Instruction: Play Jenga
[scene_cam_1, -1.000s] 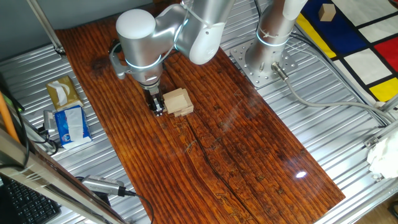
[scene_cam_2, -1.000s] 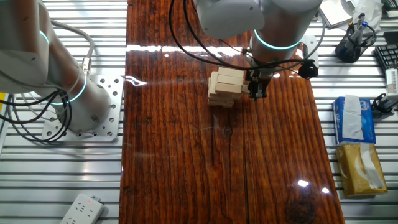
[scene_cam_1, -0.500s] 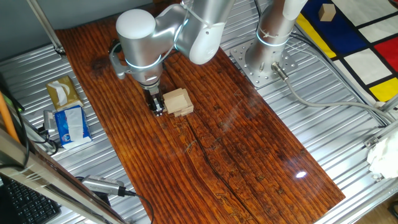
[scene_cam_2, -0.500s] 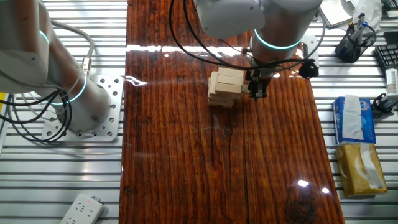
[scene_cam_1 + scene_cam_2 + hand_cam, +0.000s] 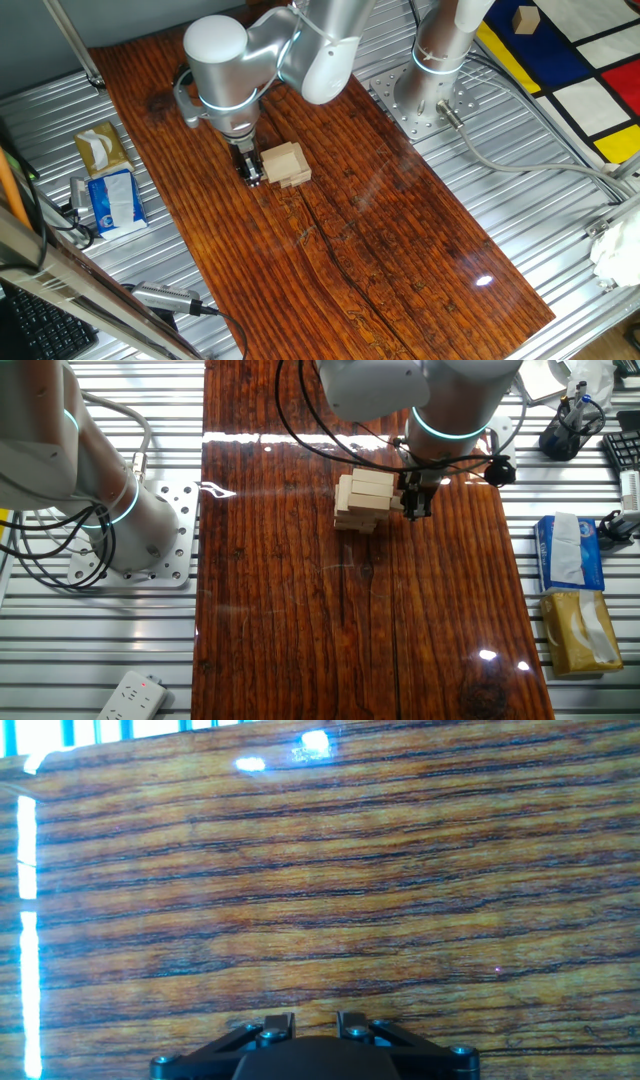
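Observation:
The Jenga tower (image 5: 283,164) is a small stack of pale wooden blocks laid crosswise in a few layers on the dark wooden board; it also shows in the other fixed view (image 5: 362,500). One low block sticks out a little on the side towards the gripper. My gripper (image 5: 253,174) points down right beside the tower, its tip near the board, and it looks slightly open and empty; the other fixed view (image 5: 413,507) shows it close against the tower's side. The hand view shows only the finger bases (image 5: 278,1024) and bare board; the tower is out of that view.
A second arm's base (image 5: 428,85) stands on the metal table beside the board (image 5: 380,250). Tissue packs (image 5: 108,178) lie off the board's left edge. A tan cube (image 5: 524,18) sits far back on the coloured mat. A power strip (image 5: 130,696) lies near the table's edge.
The arm's wrist and upper body have shifted very slightly away from the tower. The gripper tip and the tower stand about where they were.

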Robot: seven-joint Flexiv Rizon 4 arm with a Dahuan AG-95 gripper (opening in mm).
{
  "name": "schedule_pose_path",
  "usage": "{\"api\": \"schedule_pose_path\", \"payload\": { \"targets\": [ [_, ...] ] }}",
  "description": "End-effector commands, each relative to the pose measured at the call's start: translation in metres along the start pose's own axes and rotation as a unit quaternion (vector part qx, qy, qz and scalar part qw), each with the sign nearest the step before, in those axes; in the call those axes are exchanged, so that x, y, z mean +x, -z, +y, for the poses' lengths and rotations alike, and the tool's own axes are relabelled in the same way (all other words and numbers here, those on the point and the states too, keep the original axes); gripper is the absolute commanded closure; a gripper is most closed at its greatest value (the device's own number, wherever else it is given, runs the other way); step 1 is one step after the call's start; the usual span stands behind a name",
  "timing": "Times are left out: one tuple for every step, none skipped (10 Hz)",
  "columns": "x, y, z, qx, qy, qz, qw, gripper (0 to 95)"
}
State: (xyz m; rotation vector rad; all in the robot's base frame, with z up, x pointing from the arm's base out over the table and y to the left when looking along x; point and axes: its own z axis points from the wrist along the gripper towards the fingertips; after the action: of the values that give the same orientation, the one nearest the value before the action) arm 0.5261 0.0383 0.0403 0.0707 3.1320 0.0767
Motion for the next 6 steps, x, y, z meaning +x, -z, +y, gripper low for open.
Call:
{"api": "schedule_pose_path", "payload": {
  "targets": [
    [0.0, 0.0, 0.0, -0.001, 0.001, 0.0, 1.0, 95.0],
    [-0.0001, 0.0, 0.0, -0.001, 0.001, 0.0, 1.0, 95.0],
    [-0.0001, -0.0002, 0.0, -0.002, 0.001, 0.001, 1.0, 95.0],
    [-0.0002, -0.0003, 0.0001, -0.002, 0.001, 0.001, 1.0, 95.0],
    [-0.0002, -0.0003, 0.0, -0.003, 0.002, 0.003, 1.0, 95.0],
    [-0.0002, -0.0003, 0.0, -0.004, 0.003, 0.006, 1.0, 95.0]
  ]
}}
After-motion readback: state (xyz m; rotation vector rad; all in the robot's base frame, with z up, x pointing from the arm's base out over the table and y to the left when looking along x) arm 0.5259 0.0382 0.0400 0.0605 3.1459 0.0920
